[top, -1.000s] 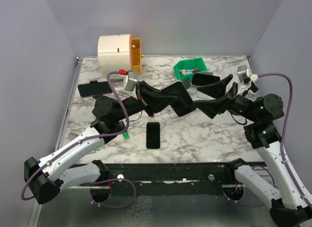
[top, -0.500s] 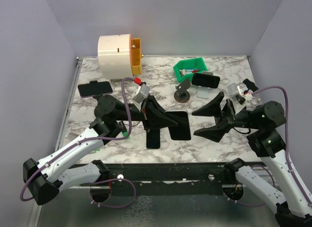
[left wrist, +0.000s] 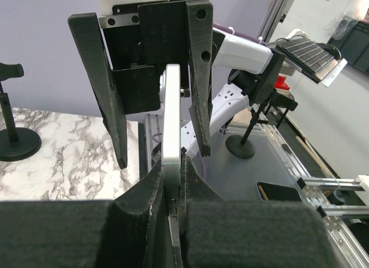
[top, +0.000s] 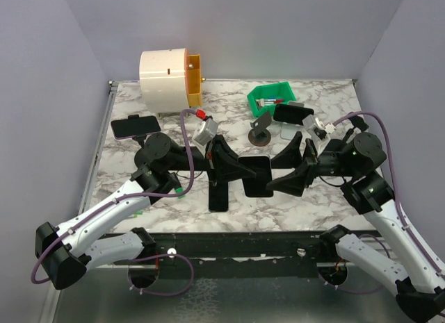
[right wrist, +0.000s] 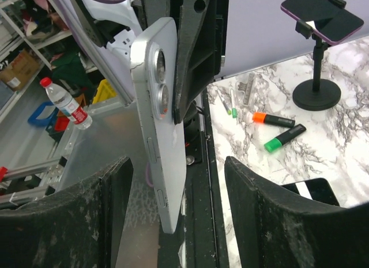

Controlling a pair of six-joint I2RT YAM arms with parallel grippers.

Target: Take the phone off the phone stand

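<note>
Your left end effector [left wrist: 172,174] is clamped on a long side edge of the phone [top: 256,177], holding it upright on its edge in the air over the middle of the surface [top: 313,198]. So the phone is off the stand and not resting on anything. In the left wrist view its silver side runs straight up out of the pads.

Your right end effector [right wrist: 176,170] is spread wide, one finger on each side of the same phone. It's straddling it, not squeezing. The right wrist view shows the phone's pale back and two camera lenses between the fingers.

From overhead, the black stand [top: 262,133] with the round base is at 12 o'clock from the held phone, near but clearly apart. A second dark phone [top: 217,198] lies flat on the surface at about 8 o'clock from the held one, partly under the left arm. Over at 10 o'clock a purple phone [top: 135,126] sits sideways on its own stand. The green bin [top: 272,97] is at 1 o'clock, near the back edge.
</note>
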